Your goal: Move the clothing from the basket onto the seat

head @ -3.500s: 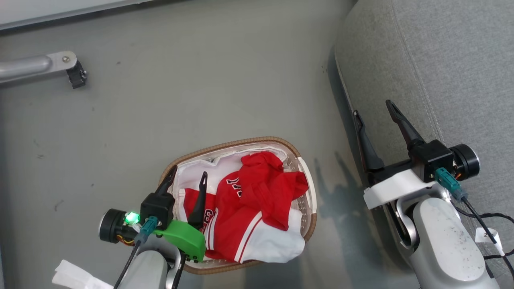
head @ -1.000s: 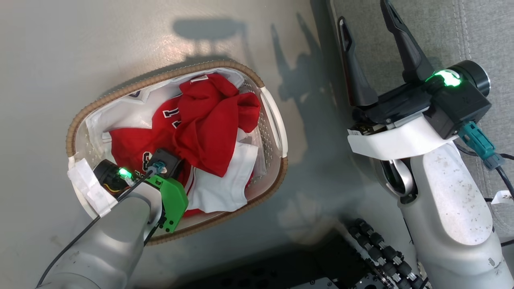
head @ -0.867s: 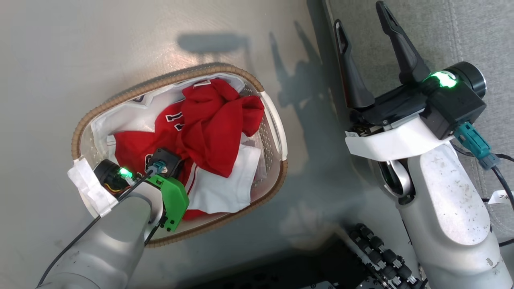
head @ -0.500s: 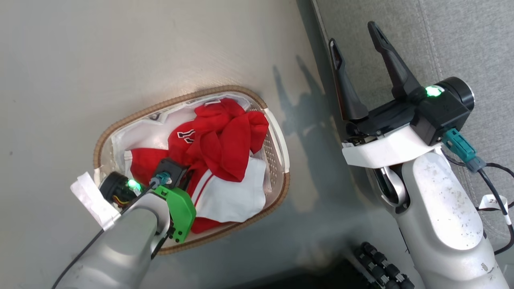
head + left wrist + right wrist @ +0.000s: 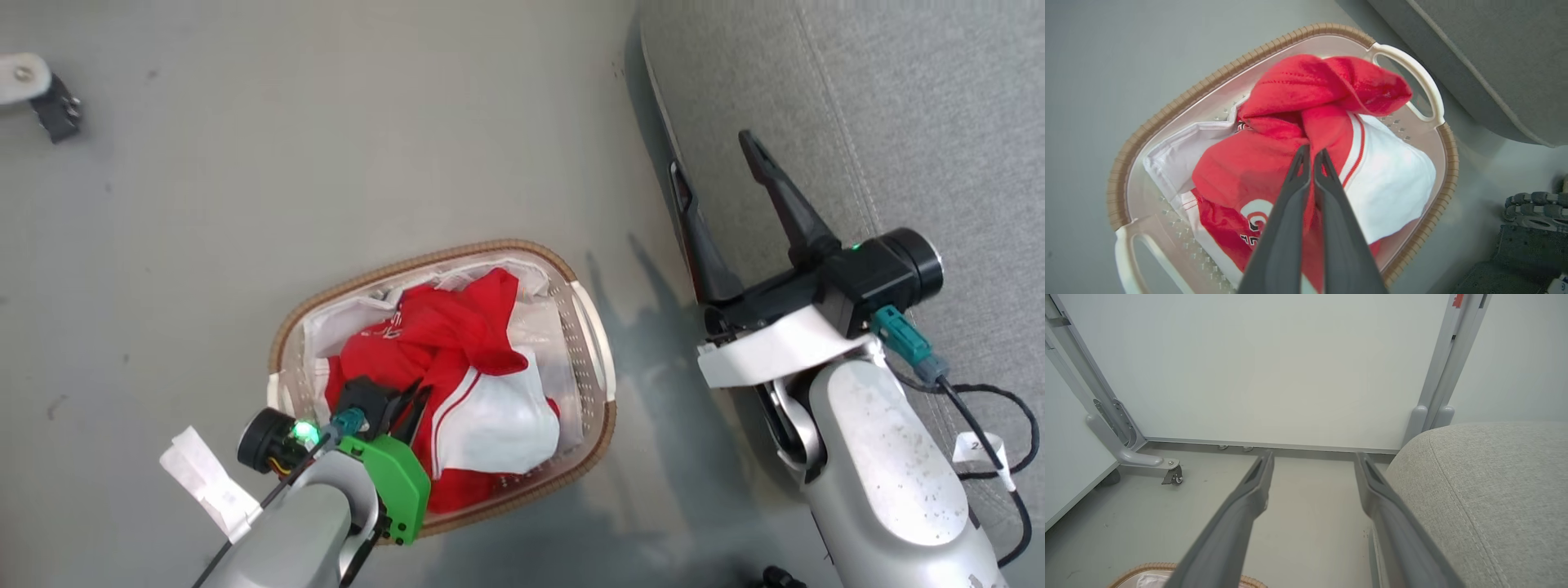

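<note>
Pickup stage: red jersey (image 5: 1249,167) clamped in left hand (image 5: 1308,153), inside basket (image 5: 1167,107).
Right hand (image 5: 712,153) wide beside seat (image 5: 898,122); next, lift clear and carry across.

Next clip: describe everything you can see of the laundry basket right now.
Oval white perforated plastic basket with a brown woven rim and two white loop handles. It stands upright on the grey floor, beside the grey seat but apart from it. Red-and-white clothing is heaped inside; the left gripper, shut on a red fold, hangs over it.
</note>
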Motion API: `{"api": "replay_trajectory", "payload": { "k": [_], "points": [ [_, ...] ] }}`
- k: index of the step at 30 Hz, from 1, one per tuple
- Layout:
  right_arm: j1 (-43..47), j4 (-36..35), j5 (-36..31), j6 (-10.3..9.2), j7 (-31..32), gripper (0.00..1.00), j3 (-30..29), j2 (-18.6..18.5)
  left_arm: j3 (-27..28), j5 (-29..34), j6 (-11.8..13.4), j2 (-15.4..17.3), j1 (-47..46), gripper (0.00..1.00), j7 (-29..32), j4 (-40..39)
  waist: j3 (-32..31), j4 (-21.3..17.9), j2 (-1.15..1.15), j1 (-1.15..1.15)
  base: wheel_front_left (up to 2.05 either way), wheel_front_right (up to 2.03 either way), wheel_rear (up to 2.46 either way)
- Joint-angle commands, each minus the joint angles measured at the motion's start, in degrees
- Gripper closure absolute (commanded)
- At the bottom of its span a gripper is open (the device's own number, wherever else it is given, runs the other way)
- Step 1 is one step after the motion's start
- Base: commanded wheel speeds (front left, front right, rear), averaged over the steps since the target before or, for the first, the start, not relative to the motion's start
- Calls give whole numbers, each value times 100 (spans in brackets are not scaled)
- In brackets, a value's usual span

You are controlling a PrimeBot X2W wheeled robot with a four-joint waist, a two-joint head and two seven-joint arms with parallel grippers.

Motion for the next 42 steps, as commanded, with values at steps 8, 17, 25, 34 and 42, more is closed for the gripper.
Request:
{"api": "replay_trajectory", "payload": {
  "k": [8,17,25,34,42],
  "points": [
    [511,223,-52,-4,-29,0,-79,-22,864,690,-33,-55,699,100,-5,-850,-1110,431,0,0,0,0,0],
    [937,373,-10,-4,-29,0,-177,-22,1571,1262,-51,-198,1217,100,-5,-1717,-1697,501,0,0,0,0,0],
    [1185,425,9,-4,-29,0,-206,-21,1934,1471,-55,-329,1324,100,-5,-2629,-2016,550,0,0,0,0,0],
    [1385,473,51,-4,-29,0,-199,-22,2147,1525,-55,-471,1357,100,-5,-3511,-2265,538,0,0,0,0,0],
    [1502,526,52,-4,-29,0,-174,-21,2189,1574,-56,-505,1255,100,-5,-3934,-2364,508,0,0,0,0,0]
  ]
}}
